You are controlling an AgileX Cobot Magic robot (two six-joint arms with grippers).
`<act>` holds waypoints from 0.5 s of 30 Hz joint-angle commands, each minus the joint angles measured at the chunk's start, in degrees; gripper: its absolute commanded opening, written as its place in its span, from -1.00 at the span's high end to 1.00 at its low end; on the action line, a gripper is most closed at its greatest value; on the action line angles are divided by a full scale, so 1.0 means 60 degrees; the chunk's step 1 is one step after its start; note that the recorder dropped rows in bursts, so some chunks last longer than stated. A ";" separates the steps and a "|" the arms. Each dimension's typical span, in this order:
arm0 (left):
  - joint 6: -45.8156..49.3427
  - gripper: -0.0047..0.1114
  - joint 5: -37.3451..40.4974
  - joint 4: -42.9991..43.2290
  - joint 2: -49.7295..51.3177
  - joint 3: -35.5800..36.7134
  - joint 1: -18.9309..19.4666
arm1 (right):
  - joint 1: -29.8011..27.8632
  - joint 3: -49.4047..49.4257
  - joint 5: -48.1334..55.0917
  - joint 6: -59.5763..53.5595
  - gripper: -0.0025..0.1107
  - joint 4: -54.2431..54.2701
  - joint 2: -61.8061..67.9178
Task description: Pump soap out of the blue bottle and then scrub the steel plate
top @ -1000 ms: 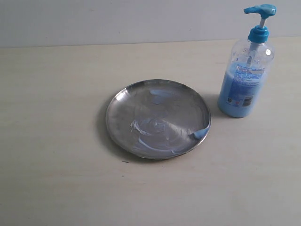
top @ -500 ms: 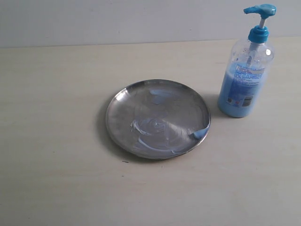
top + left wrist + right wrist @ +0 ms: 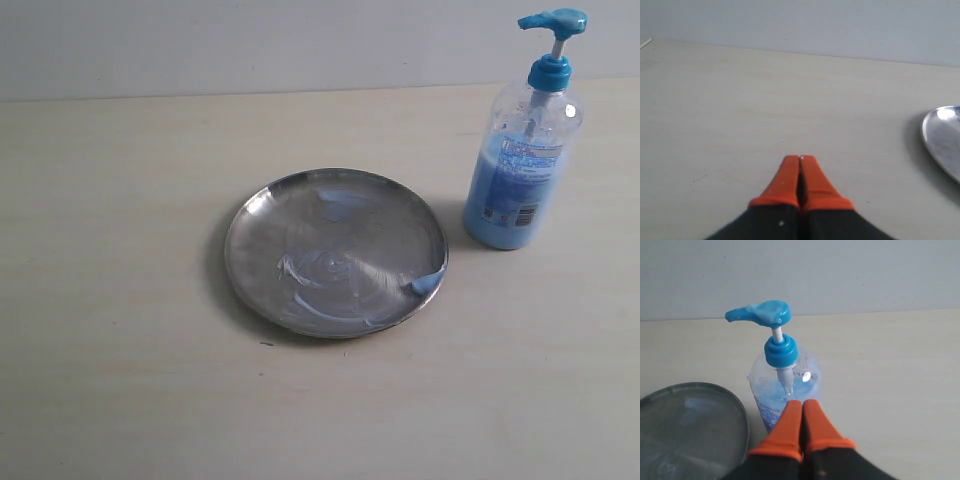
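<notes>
left gripper, right gripper pressed together | risk: tipping blue pump bottle onto steel plate by off-centre press

soft, even, fairly bright light all over. the plate throws a dim shadow on its side away from the bottle, and pale glare streaks its face. both wrist pictures look slightly soft.

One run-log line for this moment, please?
left gripper shut | right gripper shut, near blue-pump clear bottle | round steel plate smeared with pale blue soap
</notes>
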 commanded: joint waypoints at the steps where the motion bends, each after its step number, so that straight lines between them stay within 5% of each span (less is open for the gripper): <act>1: 0.0023 0.92 -0.0116 0.0000 -0.0059 0.0028 0.0003 | -0.0039 -0.0089 0.0260 -0.0418 0.96 0.0000 0.0289; 15: 0.0023 0.92 -0.0116 0.0000 -0.0059 0.0028 0.0003 | -0.0039 -0.0033 0.0605 -0.0635 0.96 -0.0412 0.1895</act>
